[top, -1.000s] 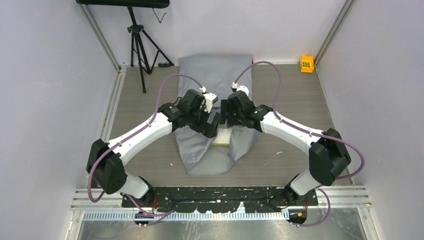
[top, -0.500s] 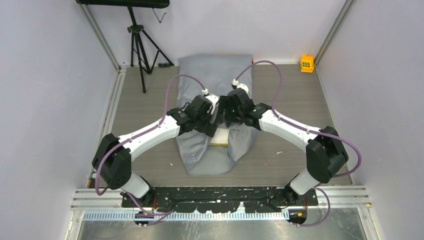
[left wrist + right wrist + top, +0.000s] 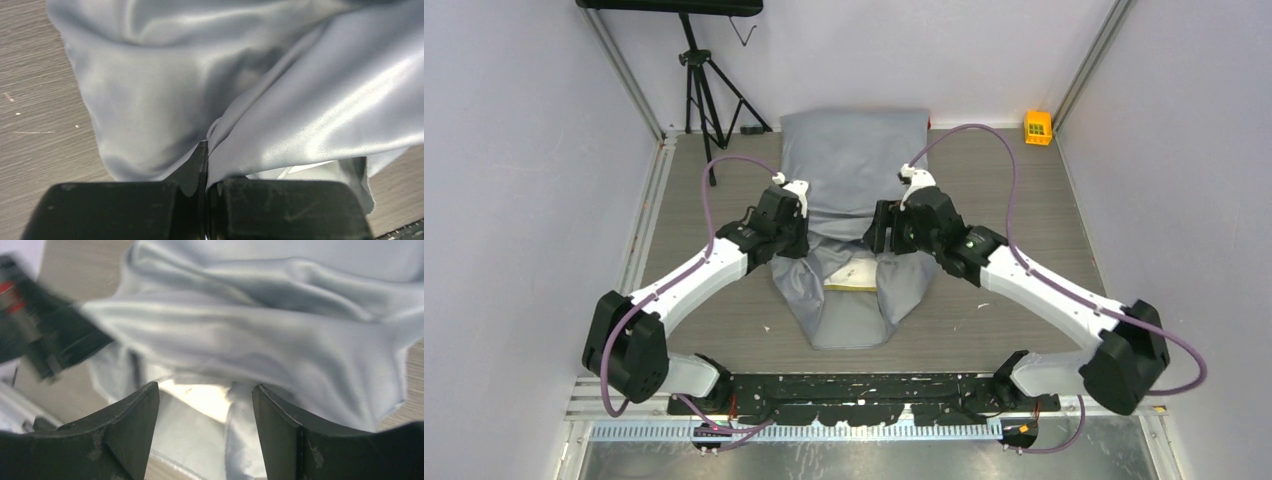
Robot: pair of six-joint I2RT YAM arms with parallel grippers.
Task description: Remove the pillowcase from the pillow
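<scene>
In the top view the left gripper (image 3: 797,238) sits at the left edge of the pillowcase (image 3: 854,170), near the middle of the frame. Its wrist view shows the jaws clenched on a fold of the grey fabric. The pillowcase lies on the table (image 3: 1024,200), from the upper centre down to the lower centre. A strip of the pillow (image 3: 852,279) shows at its opening. To the right, the right gripper (image 3: 882,232) has its jaws wide apart over the fabric, grasping nothing.
</scene>
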